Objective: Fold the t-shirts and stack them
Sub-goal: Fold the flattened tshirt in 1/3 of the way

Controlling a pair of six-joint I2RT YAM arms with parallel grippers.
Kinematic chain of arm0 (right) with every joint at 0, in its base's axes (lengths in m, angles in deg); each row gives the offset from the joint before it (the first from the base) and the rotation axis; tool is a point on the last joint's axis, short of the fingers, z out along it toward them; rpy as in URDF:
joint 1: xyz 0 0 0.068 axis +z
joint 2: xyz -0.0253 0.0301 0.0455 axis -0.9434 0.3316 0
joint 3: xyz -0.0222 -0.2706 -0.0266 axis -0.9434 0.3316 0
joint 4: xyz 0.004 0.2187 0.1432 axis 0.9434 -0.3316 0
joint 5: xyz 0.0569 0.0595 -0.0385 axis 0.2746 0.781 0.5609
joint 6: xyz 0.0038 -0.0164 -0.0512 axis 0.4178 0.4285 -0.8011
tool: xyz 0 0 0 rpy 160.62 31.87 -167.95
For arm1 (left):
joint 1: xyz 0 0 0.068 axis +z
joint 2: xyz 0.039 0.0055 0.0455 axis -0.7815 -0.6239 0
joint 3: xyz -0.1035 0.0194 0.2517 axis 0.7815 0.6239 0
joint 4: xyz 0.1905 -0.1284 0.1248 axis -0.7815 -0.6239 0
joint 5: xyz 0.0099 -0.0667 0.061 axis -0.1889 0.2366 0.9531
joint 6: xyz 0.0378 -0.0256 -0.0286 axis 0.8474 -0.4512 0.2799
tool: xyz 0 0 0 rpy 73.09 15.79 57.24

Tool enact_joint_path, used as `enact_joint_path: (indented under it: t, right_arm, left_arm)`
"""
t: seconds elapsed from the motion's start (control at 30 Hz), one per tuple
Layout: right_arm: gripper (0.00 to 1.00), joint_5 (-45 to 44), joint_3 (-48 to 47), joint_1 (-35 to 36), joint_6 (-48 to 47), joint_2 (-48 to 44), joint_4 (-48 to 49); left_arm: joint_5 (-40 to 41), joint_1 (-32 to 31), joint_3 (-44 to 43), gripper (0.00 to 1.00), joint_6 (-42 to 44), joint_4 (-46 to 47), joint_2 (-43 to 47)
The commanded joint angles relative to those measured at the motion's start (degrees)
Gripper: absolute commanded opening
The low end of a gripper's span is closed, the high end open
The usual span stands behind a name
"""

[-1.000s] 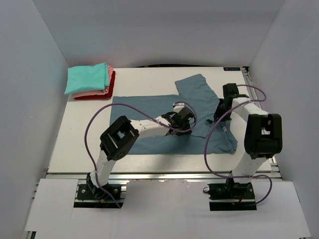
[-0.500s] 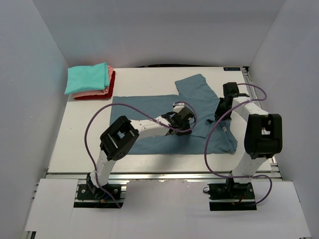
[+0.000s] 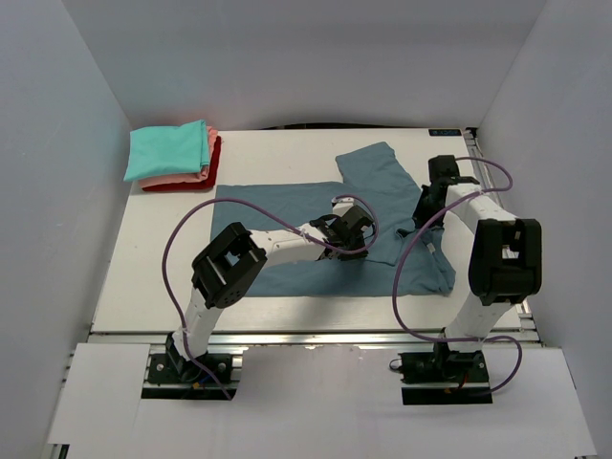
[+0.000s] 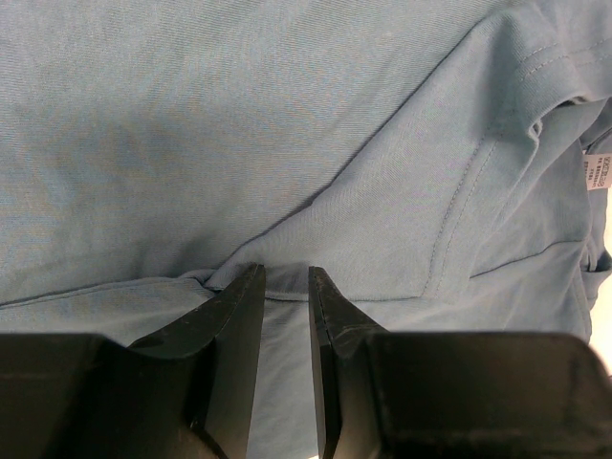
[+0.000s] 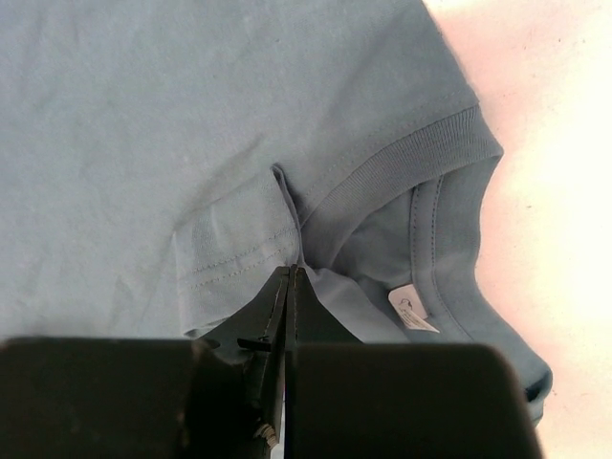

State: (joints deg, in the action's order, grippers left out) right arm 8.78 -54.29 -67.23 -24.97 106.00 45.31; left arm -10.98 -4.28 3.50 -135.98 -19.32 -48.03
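The slate-blue t-shirt [image 3: 287, 206] lies spread on the white table [image 3: 158, 273], with its right part folded over and rumpled. My left gripper [image 3: 352, 228] rests low on its middle. In the left wrist view the jaws [image 4: 283, 277] stand slightly apart over a hem fold of the shirt [image 4: 239, 115]. My right gripper [image 3: 421, 208] is at the shirt's right side. In the right wrist view it [image 5: 290, 273] is shut on a pinched fold of the shirt [image 5: 143, 115] at a sleeve hem beside the collar. The white neck tag [image 5: 413, 311] lies just right of it and also shows in the left wrist view [image 4: 598, 170].
A folded stack sits at the far left corner: a teal tee [image 3: 167, 150] on top, a salmon-pink one [image 3: 212, 143] under it, a red one [image 3: 182, 185] at the bottom. White walls enclose the table. Purple cables [image 3: 177, 239] loop from both arms.
My right gripper has shifted very slightly toward the far side with the cloth. The left arm and the shirt's layout look unchanged.
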Motion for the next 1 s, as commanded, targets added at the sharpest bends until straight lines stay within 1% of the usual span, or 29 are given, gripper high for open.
enact_joint_path:
  t: [0.0, 0.23, 0.47, 0.57, 0.63, 0.67, 0.97]
  right_arm:
    - [0.00, 1.16, -0.37, -0.15, 0.28, -3.27, -0.86]
    - [0.00, 4.07, 5.61, -0.06, 2.74, -10.39, -1.21]
    - [0.00, 1.35, 8.61, 0.12, 3.80, -13.47, -4.81]
    - [0.00, 0.47, 9.49, 0.03, 3.72, -14.09, -5.08]
    - [0.00, 0.38, 9.58, 0.03, 3.80, -14.27, -5.25]
    - [0.00, 0.20, 9.58, 0.03, 3.72, -14.35, -5.34]
    - [0.00, -0.58, 10.98, 0.03, 4.33, -18.13, -7.36]
  left_arm:
    - [0.55, -0.22, 0.15, 0.36, 0.27, 0.01, 3.55]
    - [0.99, -0.31, -0.02, 0.36, 0.44, 0.79, 4.51]
    - [1.70, -0.22, -1.07, 0.36, 1.14, 0.88, 4.78]
    - [1.35, -0.04, -1.69, 0.29, 1.32, 1.24, 4.69]
    - [1.43, -0.04, -1.95, 0.12, 1.32, 1.24, 4.69]
    - [1.43, -0.04, -2.04, 0.00, 1.32, 1.15, 4.60]
    - [2.40, 0.57, -1.60, 0.00, 2.02, 0.01, 5.66]
